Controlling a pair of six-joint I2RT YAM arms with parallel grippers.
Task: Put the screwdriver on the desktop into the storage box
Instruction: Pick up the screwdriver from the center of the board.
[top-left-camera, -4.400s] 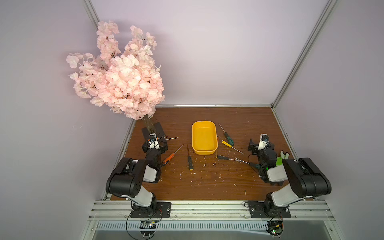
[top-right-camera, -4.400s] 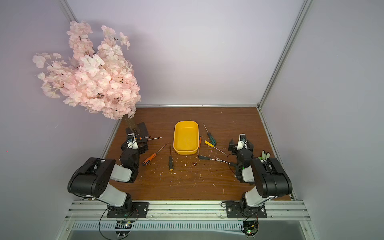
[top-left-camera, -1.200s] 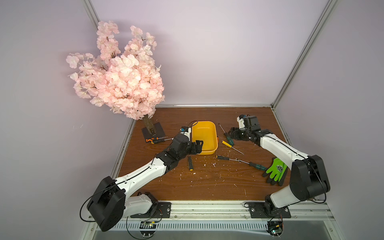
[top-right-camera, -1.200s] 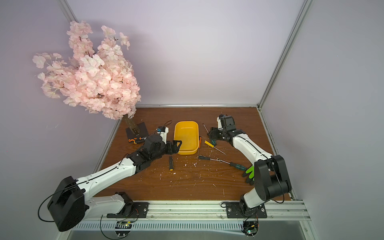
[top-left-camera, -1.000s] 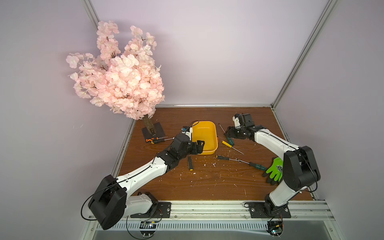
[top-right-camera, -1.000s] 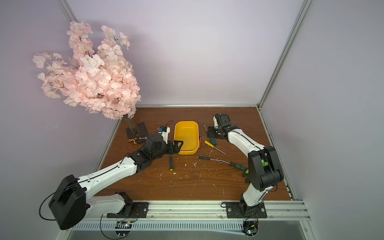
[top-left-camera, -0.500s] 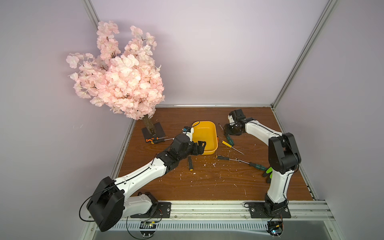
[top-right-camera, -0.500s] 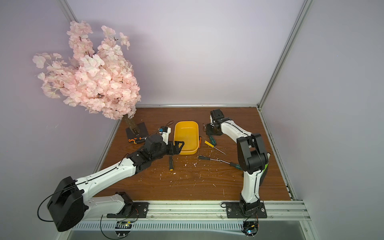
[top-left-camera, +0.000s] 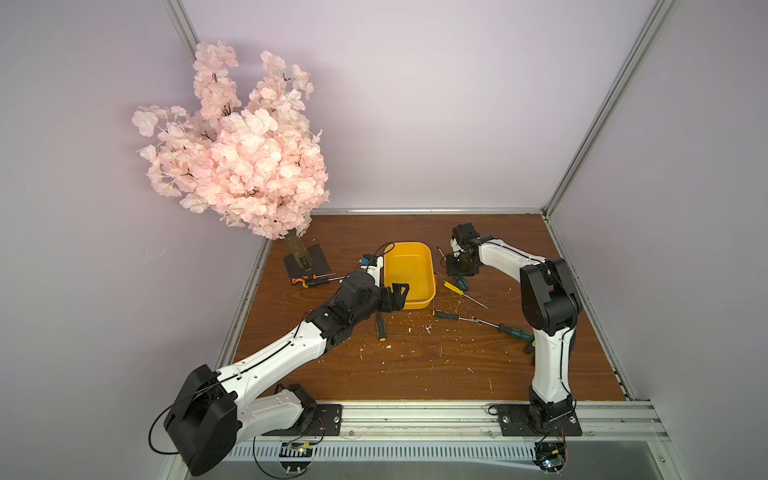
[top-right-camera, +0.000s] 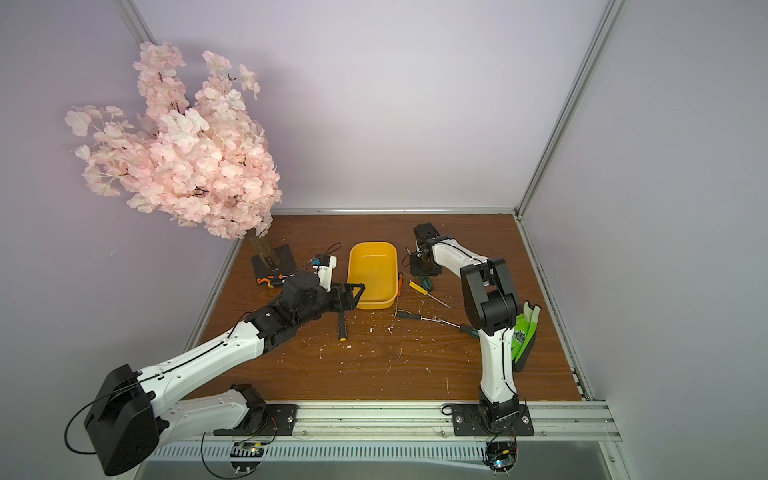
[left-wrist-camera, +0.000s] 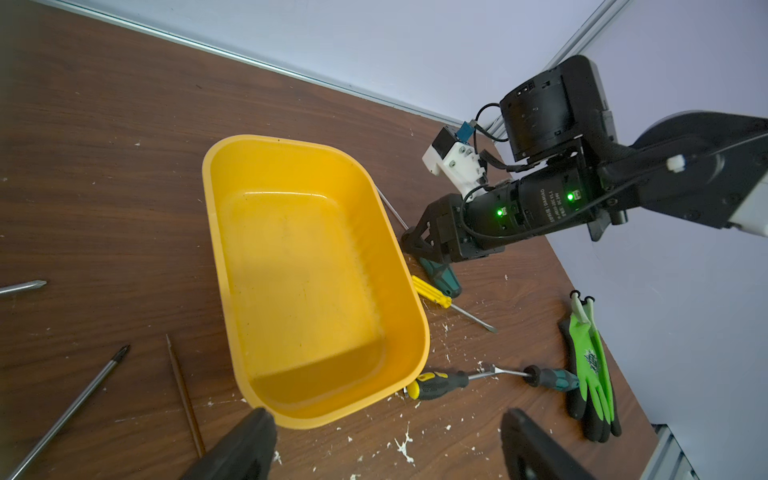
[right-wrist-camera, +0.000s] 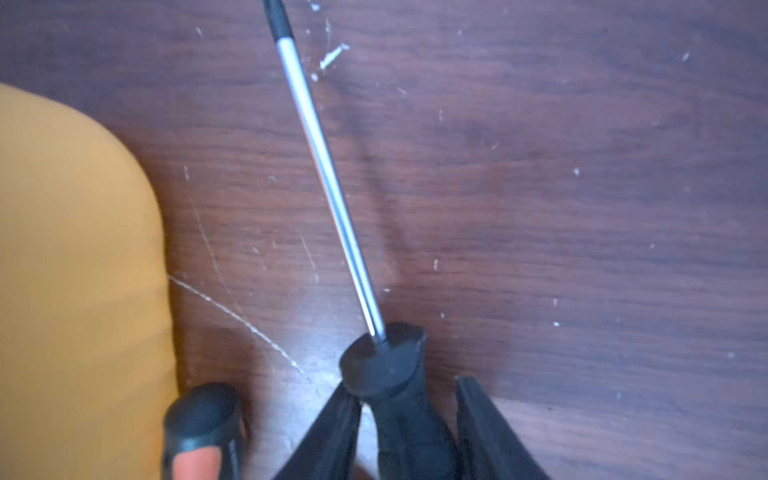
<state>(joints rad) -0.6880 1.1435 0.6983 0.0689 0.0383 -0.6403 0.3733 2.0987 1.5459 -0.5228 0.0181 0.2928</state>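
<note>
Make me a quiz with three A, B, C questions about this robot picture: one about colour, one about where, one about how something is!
1. What colour is the storage box? A yellow; B blue; C red.
2. Where is the right gripper? A inside the box; B astride a screwdriver beside the box; C up by the ceiling.
3. The storage box is: A upside down; B full of tools; C empty.

Answers: A, it is plainly yellow; B, its jaws flank the handle next to the box; C, only its bare bottom shows.
</note>
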